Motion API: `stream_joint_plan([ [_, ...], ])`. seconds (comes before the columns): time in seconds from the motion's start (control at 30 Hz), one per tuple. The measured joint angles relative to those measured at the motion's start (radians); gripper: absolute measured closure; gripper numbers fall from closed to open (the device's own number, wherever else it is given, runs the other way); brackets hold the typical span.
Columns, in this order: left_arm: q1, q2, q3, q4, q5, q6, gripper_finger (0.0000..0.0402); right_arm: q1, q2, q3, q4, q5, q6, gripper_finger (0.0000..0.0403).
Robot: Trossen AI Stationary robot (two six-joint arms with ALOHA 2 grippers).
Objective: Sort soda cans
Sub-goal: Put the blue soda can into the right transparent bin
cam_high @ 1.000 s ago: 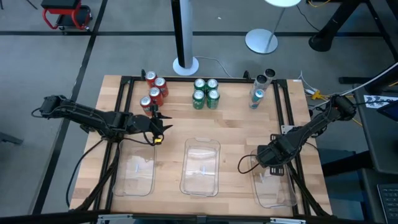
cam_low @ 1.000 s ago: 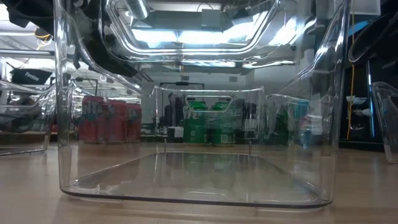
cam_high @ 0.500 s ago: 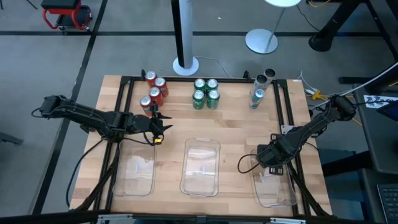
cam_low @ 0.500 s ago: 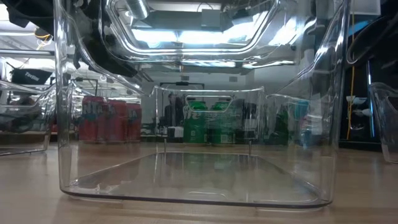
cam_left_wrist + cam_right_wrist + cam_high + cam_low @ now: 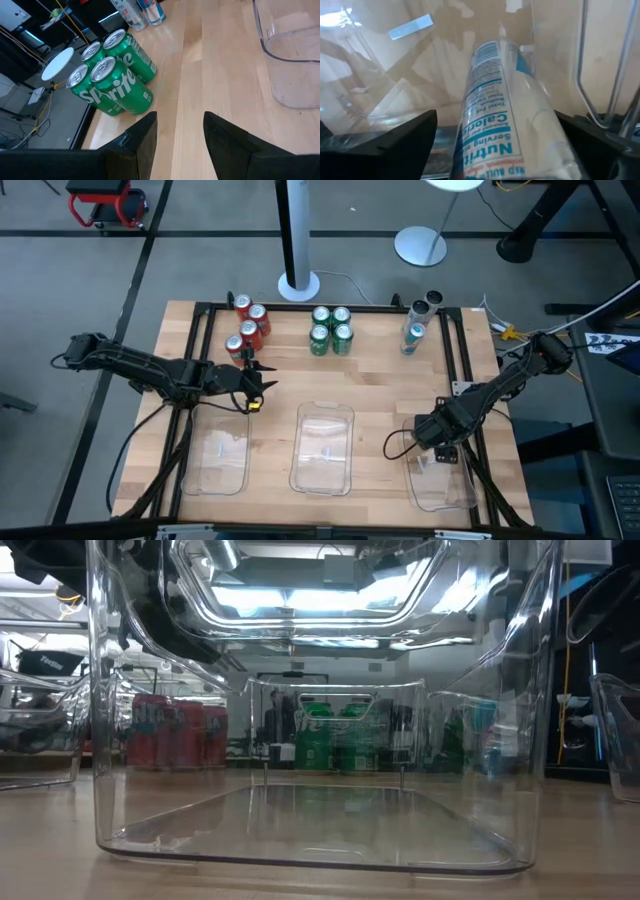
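Note:
Red soda cans [image 5: 248,325], green cans [image 5: 331,330] and silver-blue cans [image 5: 418,322] stand in groups at the far side of the table. My left gripper [image 5: 262,383] hovers open by the red group, nothing between its fingers [image 5: 145,132]. My right gripper [image 5: 437,448] points down over the far end of the right clear tray [image 5: 445,485] and is open. A silver-blue can [image 5: 505,100] sits lengthwise between its fingers, its far end down inside the tray. My right gripper's fingers stand on either side of the silver-blue can, along its length, coming from above. One finger [image 5: 415,130] is clear of the can's side. Whether the other finger [image 5: 600,135] touches it, I cannot tell.
Two more clear trays lie near the front edge, at the left [image 5: 222,455] and in the middle [image 5: 323,448]. A black frame [image 5: 205,340] runs around the table's far part. The middle tray's wall [image 5: 100,740] fills the low view.
In the low view the right tray's wall has shifted a little toward the table's left. Both arms have stayed where they were.

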Motion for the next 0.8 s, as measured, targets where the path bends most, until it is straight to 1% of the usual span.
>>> stream_joint_plan([
  [0.17, 0.0, 0.0, 0.0, 0.001, 0.0, 0.001, 0.0249, 0.0, -0.002, 0.039, -0.029, 0.006, 0.005, 0.0027],
  [0.3, 0.0, 0.0, 0.0, 0.002, 0.0, 0.001, 0.0249, 0.0, -0.003, 0.128, -0.107, 0.08, 0.006, 0.0027],
  [0.47, 0.0, 0.0, 0.0, 0.001, 0.0, 0.003, 0.0249, 0.0, -0.003, 0.225, -0.248, 0.146, 0.034, 0.0027],
  [0.6, 0.0, 0.0, 0.0, 0.001, 0.0, 0.003, 0.0249, 0.0, -0.003, 0.283, -0.299, 0.23, 0.033, 0.0026],
  [0.8, 0.0, 0.0, 0.0, 0.002, 0.0, 0.003, 0.0249, 0.0, -0.004, 0.373, -0.312, 0.411, 0.008, 0.0026],
])
